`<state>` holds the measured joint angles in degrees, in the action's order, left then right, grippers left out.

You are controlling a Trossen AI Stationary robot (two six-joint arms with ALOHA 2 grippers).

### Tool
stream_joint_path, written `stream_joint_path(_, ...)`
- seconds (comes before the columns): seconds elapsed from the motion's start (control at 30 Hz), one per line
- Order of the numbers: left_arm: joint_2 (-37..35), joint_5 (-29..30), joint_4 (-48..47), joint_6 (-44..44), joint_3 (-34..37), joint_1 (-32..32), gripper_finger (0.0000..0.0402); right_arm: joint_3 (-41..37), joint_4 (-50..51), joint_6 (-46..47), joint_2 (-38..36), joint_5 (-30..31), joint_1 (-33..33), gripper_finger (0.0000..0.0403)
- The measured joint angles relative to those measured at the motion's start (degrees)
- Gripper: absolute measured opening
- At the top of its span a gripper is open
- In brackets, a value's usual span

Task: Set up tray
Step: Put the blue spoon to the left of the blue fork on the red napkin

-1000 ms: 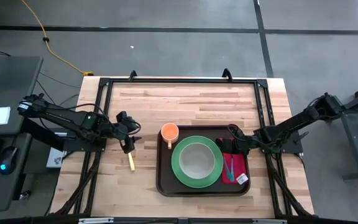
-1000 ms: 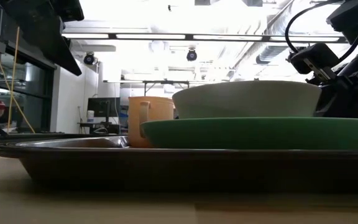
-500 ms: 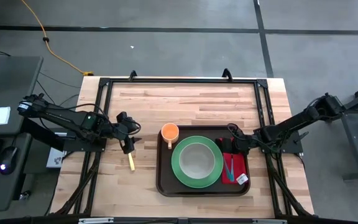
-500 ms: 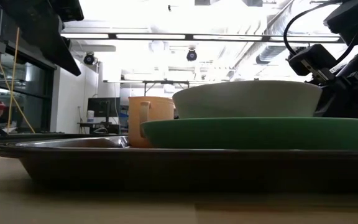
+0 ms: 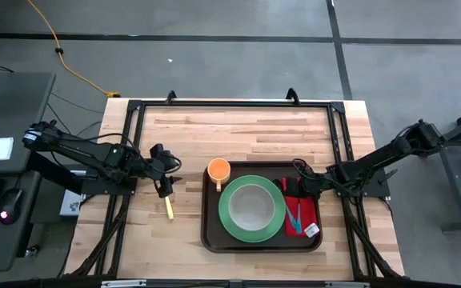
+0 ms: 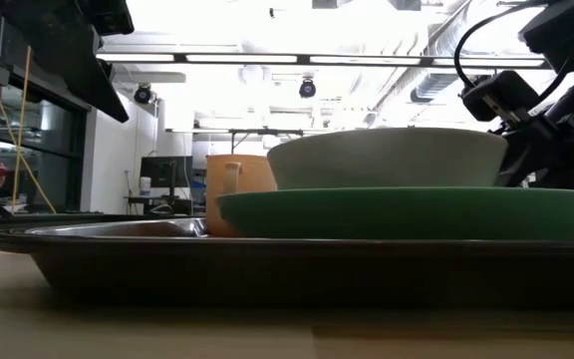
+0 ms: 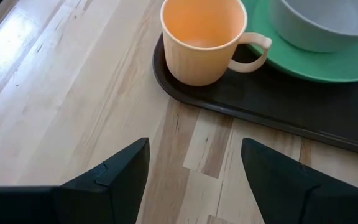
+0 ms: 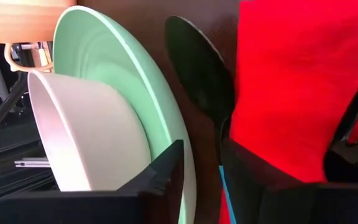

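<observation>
Industrial lab: concrete floor, exposed ceiling ducts, monitor.

Green plate with the bowl on it now sits slightly further toward the left arm's side of the tray than a second ago. Right gripper has parted slightly.

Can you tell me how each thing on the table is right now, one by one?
tray: flat on table, loaded.
green plate: on tray.
bowl: upright on plate, empty.
orange mug: upright, empty.
red napkin: flat on tray.
left end effector: open, empty.
right end effector: jaws apart beside plate rim.
</observation>
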<state>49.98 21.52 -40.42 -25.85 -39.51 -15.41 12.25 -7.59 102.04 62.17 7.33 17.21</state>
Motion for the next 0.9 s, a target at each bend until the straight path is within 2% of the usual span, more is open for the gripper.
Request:
stream_joint_path(0.43,0.0,-0.25,0.0,0.04,0.0,0.01,0.0282,0.0,-0.84,-0.03,-0.3,-0.69,0.02,0.0097)
stream_joint_path(0.77,0.0,-1.57,0.15,0.07,0.0,0.01,0.0282,0.0,0.58,-4.99,-8.08,6.25,-0.96,0.0097)
stream_joint_path(0.9,0.0,-1.58,0.15,0.07,0.0,0.0,0.0282,0.0,1.75,-9.85,-11.64,9.17,-2.84,0.0097)
